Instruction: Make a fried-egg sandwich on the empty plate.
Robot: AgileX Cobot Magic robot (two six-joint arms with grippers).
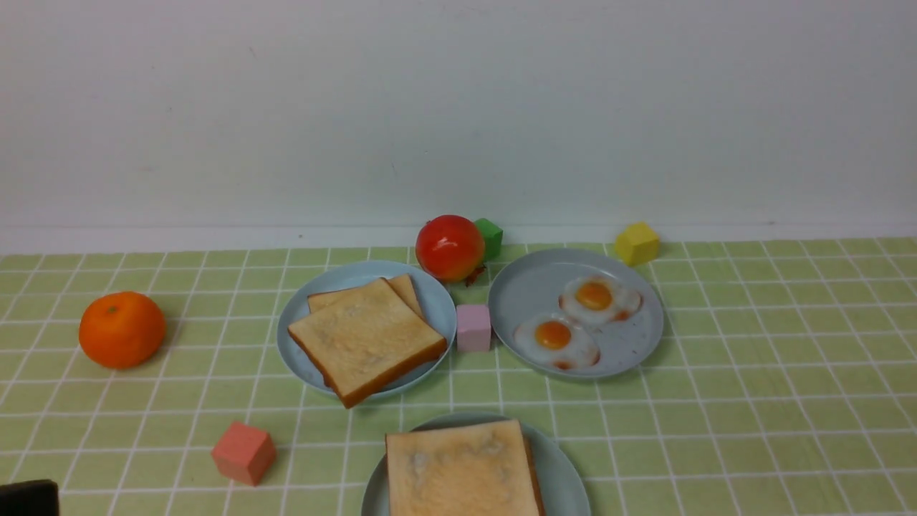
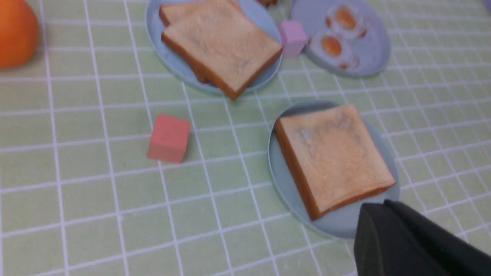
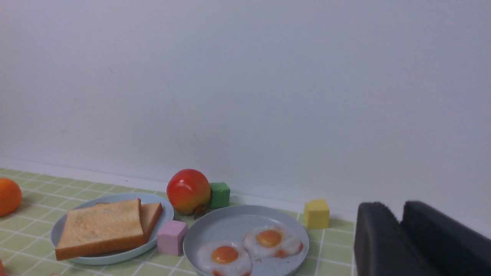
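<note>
Sandwich of square golden toast with brown crusts is resting on a round, pale aqua-blue plastic plate, its top slice covering most of the lower one; any egg inside is staying out of sight. Behind that plate and to its left, a light blue round plate is holding two overlapping toast slices, the upper one jutting over the rim. Behind it to the right, a grey round plate is carrying two glossy toy fried eggs with orange yolks. A pink cube is sitting directly behind the aqua-blue plate, and a coral-red cube is lying to its left. The black left gripper is standing shut with nothing visible in its grasp. The dark right gripper is showing a narrow gap between its fingers, holding nothing visible.
</note>
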